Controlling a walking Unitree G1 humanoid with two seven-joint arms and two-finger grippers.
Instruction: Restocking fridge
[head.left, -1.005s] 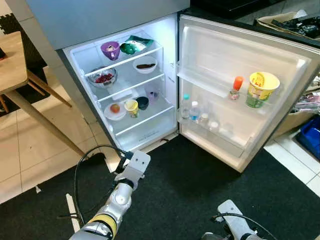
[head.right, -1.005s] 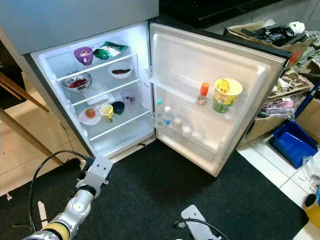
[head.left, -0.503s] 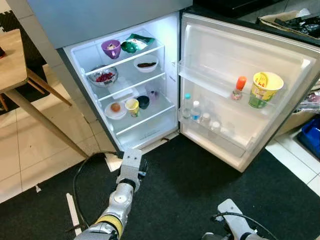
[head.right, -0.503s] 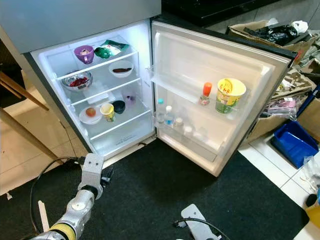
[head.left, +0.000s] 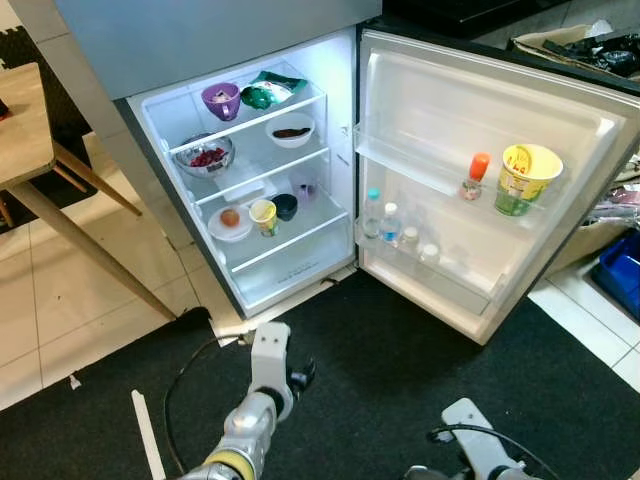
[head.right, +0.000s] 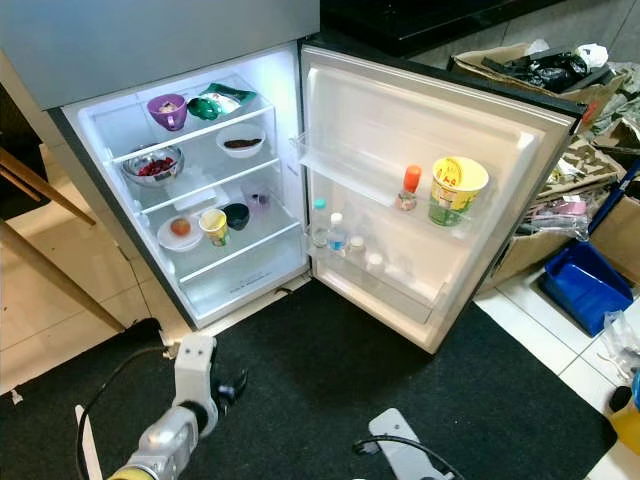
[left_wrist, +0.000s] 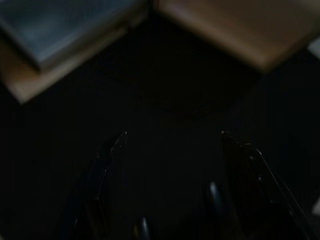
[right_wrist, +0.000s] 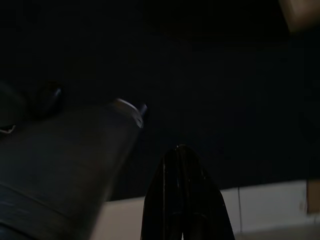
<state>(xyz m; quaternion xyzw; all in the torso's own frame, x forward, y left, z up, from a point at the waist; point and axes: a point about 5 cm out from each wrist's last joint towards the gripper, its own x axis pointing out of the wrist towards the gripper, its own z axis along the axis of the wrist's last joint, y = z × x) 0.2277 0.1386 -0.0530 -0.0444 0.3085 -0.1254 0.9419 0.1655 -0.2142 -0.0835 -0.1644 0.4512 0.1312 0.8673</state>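
Note:
The fridge stands open and lit in front of me. Its shelves hold a purple bowl, a green packet, a white bowl, a glass bowl of red food, a plate with an orange fruit and a yellow cup. The door racks carry an orange-capped bottle, a yellow noodle cup and water bottles. My left wrist hangs low over the black mat; the left gripper is open and holds nothing. My right gripper is shut, low by my side.
A wooden table stands at the left on the tiled floor. The black mat covers the floor before the fridge, with a white strip lying on it. A blue bin and cluttered cardboard boxes sit behind the open door.
My left wrist has swung to the right and dropped lower over the mat, turning as it went. The right arm and the fridge's contents have not moved.

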